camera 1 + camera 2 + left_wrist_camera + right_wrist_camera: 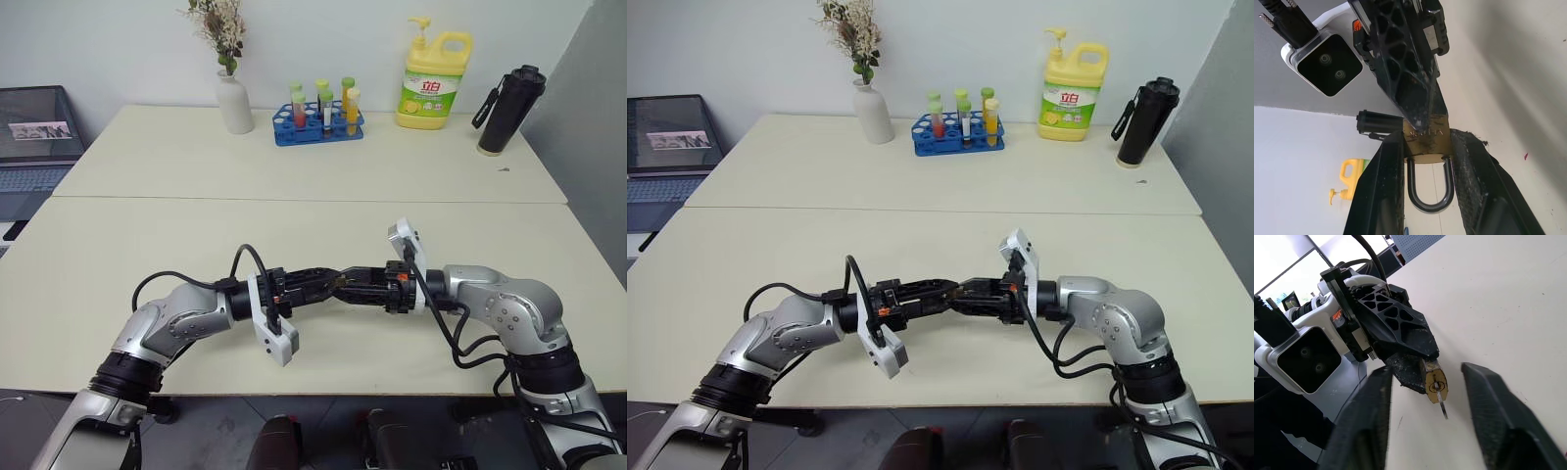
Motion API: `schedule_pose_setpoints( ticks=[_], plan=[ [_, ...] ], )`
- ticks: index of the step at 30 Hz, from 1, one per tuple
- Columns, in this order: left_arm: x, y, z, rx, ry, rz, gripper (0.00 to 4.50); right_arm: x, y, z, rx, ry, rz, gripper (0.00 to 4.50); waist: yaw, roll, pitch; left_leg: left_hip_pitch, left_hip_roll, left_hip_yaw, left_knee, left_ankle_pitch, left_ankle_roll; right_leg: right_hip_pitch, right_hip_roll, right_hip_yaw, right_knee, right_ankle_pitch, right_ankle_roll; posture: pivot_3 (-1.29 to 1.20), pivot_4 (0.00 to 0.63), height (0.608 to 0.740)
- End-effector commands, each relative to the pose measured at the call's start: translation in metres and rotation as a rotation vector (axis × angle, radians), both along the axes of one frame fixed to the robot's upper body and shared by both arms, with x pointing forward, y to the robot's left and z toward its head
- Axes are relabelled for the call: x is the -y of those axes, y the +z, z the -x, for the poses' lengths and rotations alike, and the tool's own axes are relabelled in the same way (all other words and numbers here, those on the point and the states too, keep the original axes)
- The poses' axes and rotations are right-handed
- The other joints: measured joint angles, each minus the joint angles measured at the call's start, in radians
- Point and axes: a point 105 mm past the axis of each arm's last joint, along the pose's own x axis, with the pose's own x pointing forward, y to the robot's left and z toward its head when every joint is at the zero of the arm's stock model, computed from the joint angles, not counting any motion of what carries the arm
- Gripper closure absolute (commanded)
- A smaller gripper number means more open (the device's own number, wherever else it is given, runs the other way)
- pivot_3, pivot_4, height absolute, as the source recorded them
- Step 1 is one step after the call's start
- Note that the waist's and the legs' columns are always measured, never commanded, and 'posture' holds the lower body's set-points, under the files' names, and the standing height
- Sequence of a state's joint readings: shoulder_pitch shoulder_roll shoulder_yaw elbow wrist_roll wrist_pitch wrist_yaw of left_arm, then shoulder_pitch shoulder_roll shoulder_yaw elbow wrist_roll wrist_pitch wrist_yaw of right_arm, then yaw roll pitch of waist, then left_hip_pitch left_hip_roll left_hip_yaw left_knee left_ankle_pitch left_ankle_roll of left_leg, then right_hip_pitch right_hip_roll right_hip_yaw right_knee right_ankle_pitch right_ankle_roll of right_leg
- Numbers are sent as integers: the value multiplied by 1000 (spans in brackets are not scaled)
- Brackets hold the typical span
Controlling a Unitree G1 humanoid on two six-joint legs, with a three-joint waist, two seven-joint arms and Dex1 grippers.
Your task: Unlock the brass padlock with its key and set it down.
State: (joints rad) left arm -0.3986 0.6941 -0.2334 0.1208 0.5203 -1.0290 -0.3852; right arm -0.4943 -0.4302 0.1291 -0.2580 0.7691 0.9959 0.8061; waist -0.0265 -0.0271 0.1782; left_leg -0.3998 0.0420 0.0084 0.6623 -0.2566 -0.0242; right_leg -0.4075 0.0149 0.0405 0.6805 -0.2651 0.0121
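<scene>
Between the two hands, held above the near part of the counter, sits the padlock; the left hand pinches its brass body from both sides, shackle pointing back toward that wrist, so the keyhole end faces outward to the other arm. That hold looks chosen to brace the body against a twist while leaving the keyway free. The key is already seated in that end; in the right wrist view its thin silver blade juts from the brass face, with bare counter behind it. The right hand meets the lock head-on, its fingers standing to either side of the key with daylight between them and the metal there; in the left wrist view a finger tip of it lies against the top of the lock; whether it has a firm pinch on the key I cannot tell, since the views disagree. The head views show both arms levelled toward each other, tips meeting at one spot, well clear of the counter's far things: vase, tube rack, soap bottle, flask. By my reading the step in hand is taking hold of the key to turn it; the shackle looks unreleased, so setting down waits. The key is slight; a loose pinch could slip off it.
</scene>
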Motion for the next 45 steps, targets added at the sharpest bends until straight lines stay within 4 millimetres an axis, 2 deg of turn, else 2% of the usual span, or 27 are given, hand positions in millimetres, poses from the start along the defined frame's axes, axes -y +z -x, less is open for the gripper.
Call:
schedule_pose_setpoints(
  ticks=[1,2,3,13,17,24,29,31,35,38,39,42,45],
  plan=[
    [4,10,5,25,-27,30,3533,-2,13,1,33,18,-33,3819,0,0,0,0,0,0,0,0,0,0,0,0,0,0,0,0,150,740],
    [4,10,5,25,-26,30,3533,-3,13,1,32,20,-34,4227,0,0,0,0,0,0,0,0,0,0,0,0,0,0,0,0,150,740],
    [4,11,5,24,-26,32,3533,-3,14,2,32,24,-35,4352,0,0,0,0,0,0,0,0,0,0,0,0,0,0,0,0,150,740],
    [5,13,7,12,-18,54,3533,-4,18,2,34,34,-43,4347,0,0,0,0,0,0,0,0,0,0,0,0,0,0,0,0,150,740],
    [3,7,18,-94,-60,57,2211,-2,19,0,34,35,-44,4347,-1,0,0,0,0,0,0,0,0,0,0,0,0,0,0,0,150,740],
    [-1,9,33,-142,-99,56,20,10,18,-15,53,0,-25,4347,-1,0,0,0,0,0,0,0,0,0,0,0,0,0,0,0,150,740],
    [2,14,46,-297,-104,93,0,20,11,-25,130,-20,40,4347,-2,0,0,0,0,0,0,0,0,0,0,0,0,0,0,0,150,740],
    [2,18,46,-287,-94,80,0,23,8,-25,173,-7,70,4347,-2,0,0,0,0,0,0,0,0,0,0,0,0,-1,1,0,150,740],
    [-5,30,34,-294,-27,149,0,23,3,-20,308,51,138,4347,-2,0,0,0,0,0,0,0,0,0,1,0,0,-1,1,0,150,740],
    [-10,51,14,-432,70,322,0,21,3,-13,388,100,156,4347,-2,0,0,0,0,0,0,0,0,0,1,0,0,-1,1,0,150,740],
    [-12,58,4,-508,105,391,373,19,5,-9,416,121,155,4347,-1,0,1,0,0,0,0,0,0,0,1,0,0,-1,1,0,150,740],
    [-20,61,-13,-715,165,438,1120,16,11,-1,463,159,140,4347,-2,0,1,0,0,-1,1,0,0,0,2,-1,0,-1,1,0,150,740],
    [-23,56,-16,-841,178,406,2099,15,15,2,485,171,134,4347,-4,0,1,0,0,0,0,0,0,0,5,-1,0,-1,1,0,150,740]
  ],
)
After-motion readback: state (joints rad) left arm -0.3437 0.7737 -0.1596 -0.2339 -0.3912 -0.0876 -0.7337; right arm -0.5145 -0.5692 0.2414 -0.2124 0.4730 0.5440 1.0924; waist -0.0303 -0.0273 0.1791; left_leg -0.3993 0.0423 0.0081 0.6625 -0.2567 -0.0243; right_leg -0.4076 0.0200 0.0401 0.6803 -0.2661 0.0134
